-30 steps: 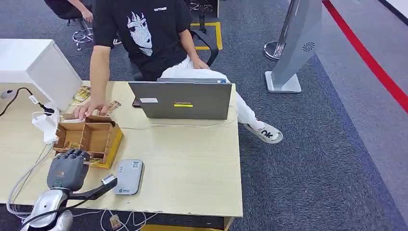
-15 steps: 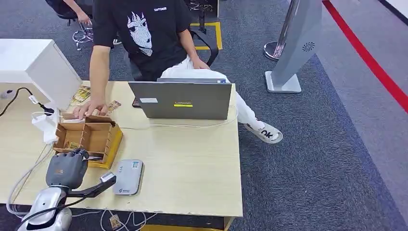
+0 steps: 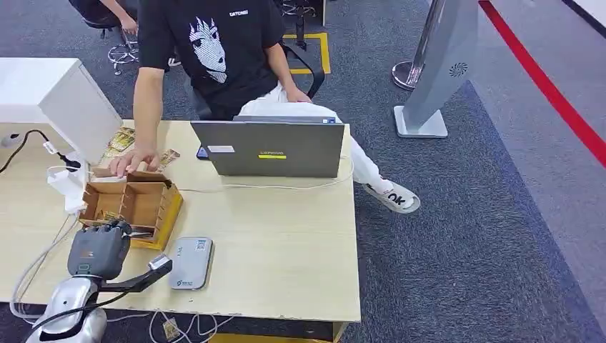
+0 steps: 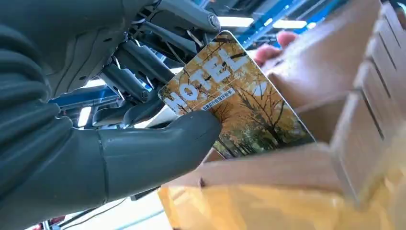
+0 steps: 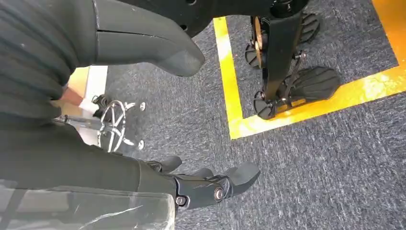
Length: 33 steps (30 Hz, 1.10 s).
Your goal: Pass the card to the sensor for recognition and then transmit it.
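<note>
My left hand is at the near edge of the brown cardboard box on the table. In the left wrist view its thumb and fingers pinch a yellow "HOTEL" card with autumn trees on it. The card's lower edge is hidden behind the box wall. The grey card sensor lies flat on the table just right of that hand. My right hand hangs over grey carpet, its fingers apart with nothing in them.
A person in a black T-shirt rests a hand on the box's far edge. A grey laptop stands behind, a white box at far left, loose cards beside it. Cables trail by my left arm.
My left hand has barely moved from the box's near edge. The person's hand has stayed on the box.
</note>
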Each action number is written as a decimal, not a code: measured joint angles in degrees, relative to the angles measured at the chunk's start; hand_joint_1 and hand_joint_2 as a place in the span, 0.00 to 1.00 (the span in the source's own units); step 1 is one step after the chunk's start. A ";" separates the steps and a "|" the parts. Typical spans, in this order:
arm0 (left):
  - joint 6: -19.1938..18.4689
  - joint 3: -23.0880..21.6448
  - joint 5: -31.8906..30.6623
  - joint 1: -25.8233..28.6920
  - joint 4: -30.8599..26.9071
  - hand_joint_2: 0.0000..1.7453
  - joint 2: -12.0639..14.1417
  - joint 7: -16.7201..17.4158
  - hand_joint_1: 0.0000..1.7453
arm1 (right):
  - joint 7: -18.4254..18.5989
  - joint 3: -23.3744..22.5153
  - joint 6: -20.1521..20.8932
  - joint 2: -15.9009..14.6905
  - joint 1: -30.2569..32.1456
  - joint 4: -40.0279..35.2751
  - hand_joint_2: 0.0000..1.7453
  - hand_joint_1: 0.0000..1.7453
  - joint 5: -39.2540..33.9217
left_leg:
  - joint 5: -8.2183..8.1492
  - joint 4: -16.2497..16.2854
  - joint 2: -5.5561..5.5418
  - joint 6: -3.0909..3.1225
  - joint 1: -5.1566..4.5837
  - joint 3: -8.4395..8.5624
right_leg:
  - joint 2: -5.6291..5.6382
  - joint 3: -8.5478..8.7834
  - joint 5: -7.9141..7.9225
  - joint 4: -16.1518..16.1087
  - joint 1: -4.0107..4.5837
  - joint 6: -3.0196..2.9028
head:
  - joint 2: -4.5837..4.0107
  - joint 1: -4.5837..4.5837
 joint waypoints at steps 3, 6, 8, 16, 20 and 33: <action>0.15 0.00 1.71 -0.20 -2.74 1.00 0.00 -0.63 1.00 | 0.00 -0.07 0.02 0.00 0.00 0.00 1.00 0.00 0.50 | 0.01 0.01 -0.01 0.00 0.00 -0.02 | -0.01 -0.02 0.00 0.00 0.00 0.00 | 0.00 0.00; -2.43 0.02 6.70 -1.55 -8.23 1.00 0.02 -1.75 1.00 | 0.00 -0.28 0.15 0.00 0.00 0.00 1.00 0.00 1.03 | 0.06 0.01 -0.03 0.03 0.00 -0.06 | -0.04 -0.02 0.02 0.00 0.01 0.02 | 0.00 0.02; -5.35 0.04 9.57 -2.89 -12.58 1.00 0.15 -2.38 1.00 | 0.00 -0.55 0.41 0.00 -0.03 0.00 1.00 0.00 1.46 | 0.09 0.01 -0.03 0.01 0.00 -0.07 | -0.04 -0.02 0.08 0.00 0.00 -0.01 | 0.00 0.00; -11.78 0.24 11.83 -6.86 -26.63 1.00 1.05 -3.02 1.00 | 0.00 -1.16 1.03 0.00 -0.02 0.00 1.00 0.00 2.64 | 0.09 0.01 0.00 0.00 0.00 -0.08 | -0.01 -0.04 0.12 0.00 0.00 0.01 | 0.02 0.00; -11.32 0.26 11.83 -6.88 -28.64 1.00 1.05 -3.08 1.00 | 0.02 -1.25 1.01 0.00 -0.03 0.00 1.00 0.00 3.06 | 0.09 0.01 -0.02 0.00 0.00 -0.08 | -0.01 -0.04 0.11 0.00 0.00 0.01 | 0.00 0.02; -11.04 0.26 11.78 -7.24 -30.06 1.00 1.05 -3.08 0.34 | 0.02 -1.29 1.03 0.00 -0.03 0.00 1.00 0.00 3.39 | 0.10 0.01 -0.01 -0.01 0.00 -0.08 | -0.01 -0.05 0.12 0.00 0.00 0.01 | 0.00 0.00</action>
